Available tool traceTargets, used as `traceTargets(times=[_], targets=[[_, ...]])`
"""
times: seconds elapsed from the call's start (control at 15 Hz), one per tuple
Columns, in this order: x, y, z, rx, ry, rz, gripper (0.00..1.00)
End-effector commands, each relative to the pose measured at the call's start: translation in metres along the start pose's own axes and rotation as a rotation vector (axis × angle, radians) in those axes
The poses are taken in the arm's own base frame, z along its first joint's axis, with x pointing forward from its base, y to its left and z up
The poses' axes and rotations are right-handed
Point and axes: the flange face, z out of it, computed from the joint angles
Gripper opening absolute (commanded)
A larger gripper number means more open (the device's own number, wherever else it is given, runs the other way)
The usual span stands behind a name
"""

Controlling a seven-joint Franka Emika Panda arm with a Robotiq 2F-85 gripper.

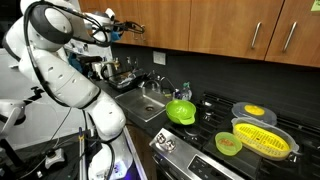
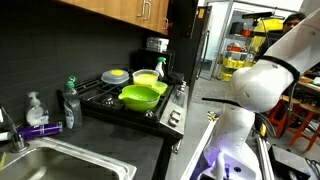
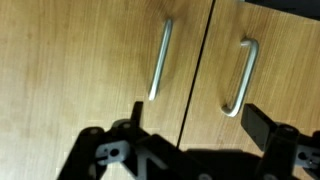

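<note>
My gripper is open, with nothing between its two dark fingers. It is raised in front of the wooden upper cabinet doors. The wrist view looks straight at two metal bar handles: the left handle and the right handle, one on each side of the door seam. The right finger sits just below the right handle without touching it. In an exterior view the gripper is high up by the cabinets, above the counter left of the sink.
On the stove are a large green bowl, a small green bowl, a yellow colander and a clear lid. A soap bottle stands by the sink. The white arm fills one side.
</note>
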Motion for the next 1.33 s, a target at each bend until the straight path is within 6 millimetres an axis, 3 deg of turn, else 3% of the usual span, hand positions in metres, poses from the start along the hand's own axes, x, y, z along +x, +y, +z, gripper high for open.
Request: traceTargets(times=[0.0,0.53,1.27], targets=[[0.012,0.007,0.010,-0.013,0.020,0.020,1.00],[0.011,0.011,0.033,-0.001,-0.002,0.040,1.00],[0.010,-0.005,0.062,0.037,-0.018,0.045,1.00]])
